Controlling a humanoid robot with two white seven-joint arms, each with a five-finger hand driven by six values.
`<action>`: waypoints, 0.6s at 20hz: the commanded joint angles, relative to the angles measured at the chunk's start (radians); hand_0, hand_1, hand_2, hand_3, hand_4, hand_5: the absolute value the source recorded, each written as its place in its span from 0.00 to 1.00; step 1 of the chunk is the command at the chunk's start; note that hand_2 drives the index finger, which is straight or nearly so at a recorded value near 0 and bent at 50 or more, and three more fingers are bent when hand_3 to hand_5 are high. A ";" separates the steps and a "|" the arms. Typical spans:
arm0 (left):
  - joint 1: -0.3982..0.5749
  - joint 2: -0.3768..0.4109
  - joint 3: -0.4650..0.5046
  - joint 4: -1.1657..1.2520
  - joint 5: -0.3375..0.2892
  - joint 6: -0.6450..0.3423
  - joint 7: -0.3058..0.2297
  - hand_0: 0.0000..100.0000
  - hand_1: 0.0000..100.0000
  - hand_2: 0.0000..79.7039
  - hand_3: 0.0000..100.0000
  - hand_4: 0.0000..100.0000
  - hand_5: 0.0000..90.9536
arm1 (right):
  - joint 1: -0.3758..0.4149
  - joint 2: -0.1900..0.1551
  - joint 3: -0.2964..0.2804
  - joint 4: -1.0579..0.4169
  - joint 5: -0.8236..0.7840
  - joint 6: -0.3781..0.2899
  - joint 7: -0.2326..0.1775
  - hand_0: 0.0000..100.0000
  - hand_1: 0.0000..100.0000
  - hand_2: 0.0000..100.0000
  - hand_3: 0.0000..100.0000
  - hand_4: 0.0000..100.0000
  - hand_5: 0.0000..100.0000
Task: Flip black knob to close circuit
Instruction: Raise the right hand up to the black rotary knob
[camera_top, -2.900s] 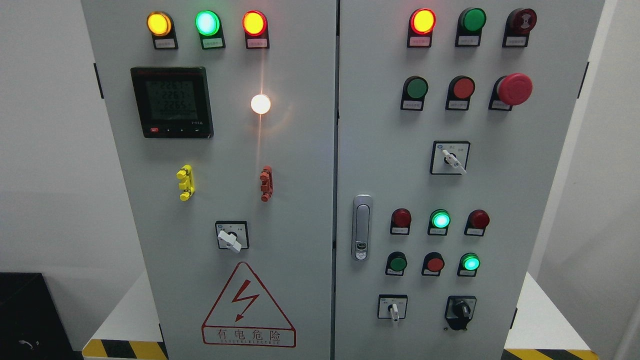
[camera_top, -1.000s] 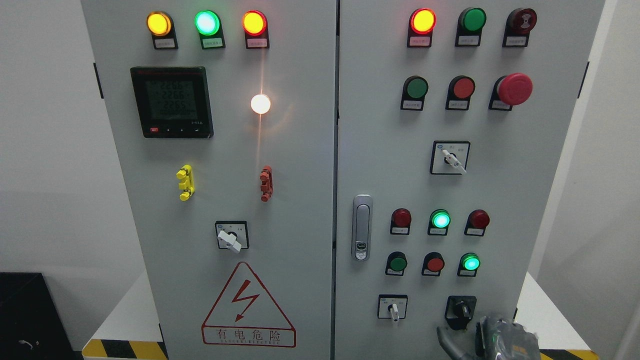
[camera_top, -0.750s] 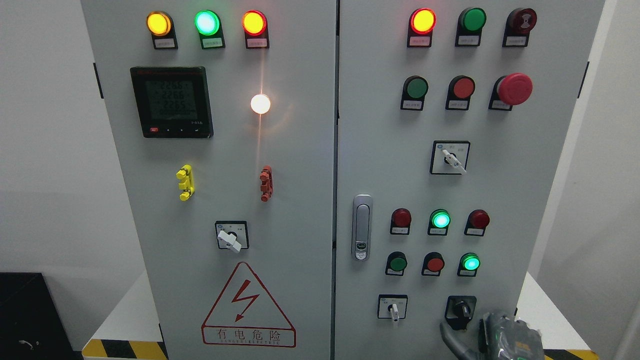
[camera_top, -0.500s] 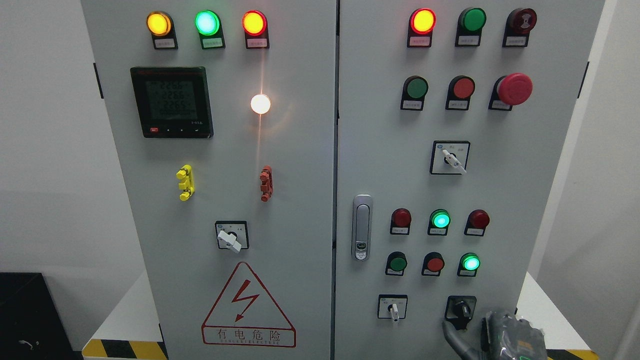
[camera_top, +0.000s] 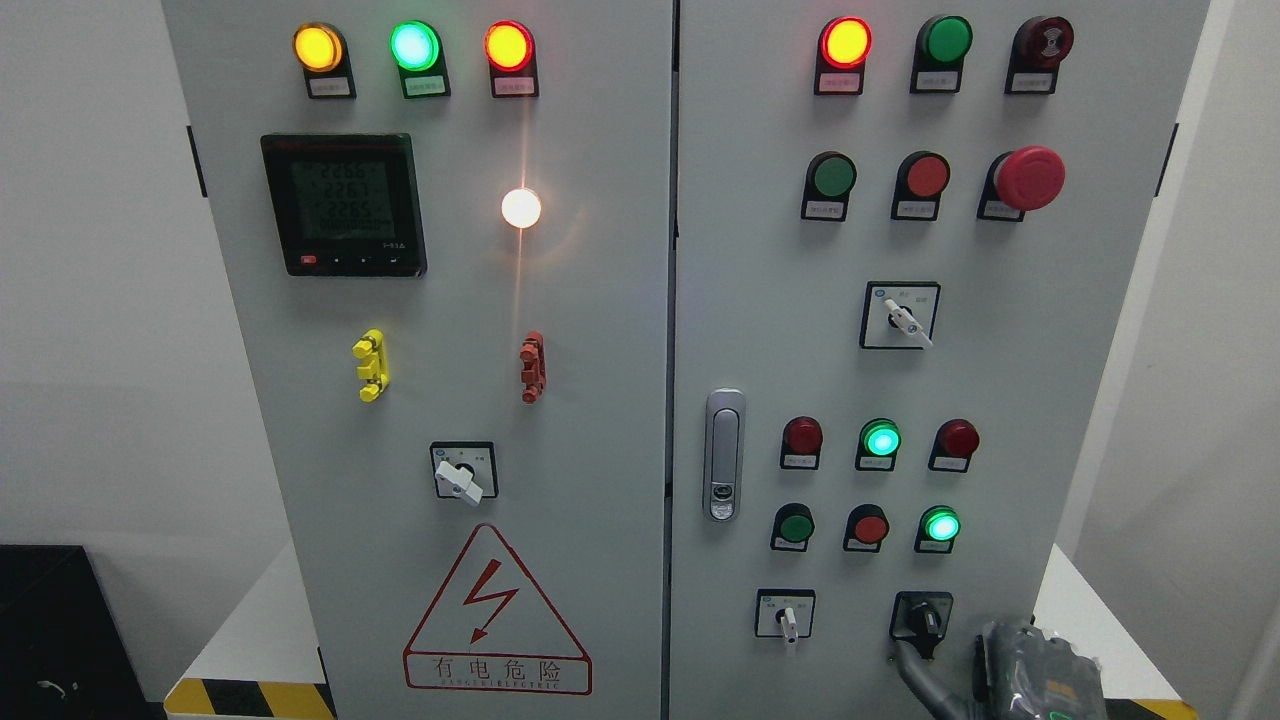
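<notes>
The small black rotary knob (camera_top: 921, 620) is mounted low on the right door of the grey steel control cabinet (camera_top: 600, 300), right of a white-handled selector switch (camera_top: 786, 615) and below a lit green indicator lamp (camera_top: 940, 525). The right hand (camera_top: 1000, 680), grey and plastic-wrapped, is seen at the bottom edge, lower right of the knob. One dark grey finger (camera_top: 915, 672) is raised, its tip just under the knob; contact cannot be confirmed. Nothing is grasped. Whether the remaining fingers are curled cannot be told. Bare panel lies left of the knob; the door edge is near on the right.
</notes>
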 joint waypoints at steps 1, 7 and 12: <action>0.006 0.000 0.000 0.000 0.000 0.000 0.000 0.12 0.56 0.00 0.00 0.00 0.00 | -0.001 -0.001 -0.012 0.004 0.010 0.001 -0.006 0.00 0.01 0.93 1.00 0.96 0.99; 0.006 0.000 0.000 0.000 0.000 0.000 0.000 0.12 0.56 0.00 0.00 0.00 0.00 | 0.000 -0.001 -0.032 0.005 0.012 -0.001 -0.005 0.00 0.01 0.93 1.00 0.96 0.98; 0.006 -0.001 0.000 0.000 0.000 0.000 0.000 0.12 0.56 0.00 0.00 0.00 0.00 | 0.000 -0.003 -0.055 0.005 0.010 -0.003 -0.005 0.00 0.02 0.92 1.00 0.96 0.98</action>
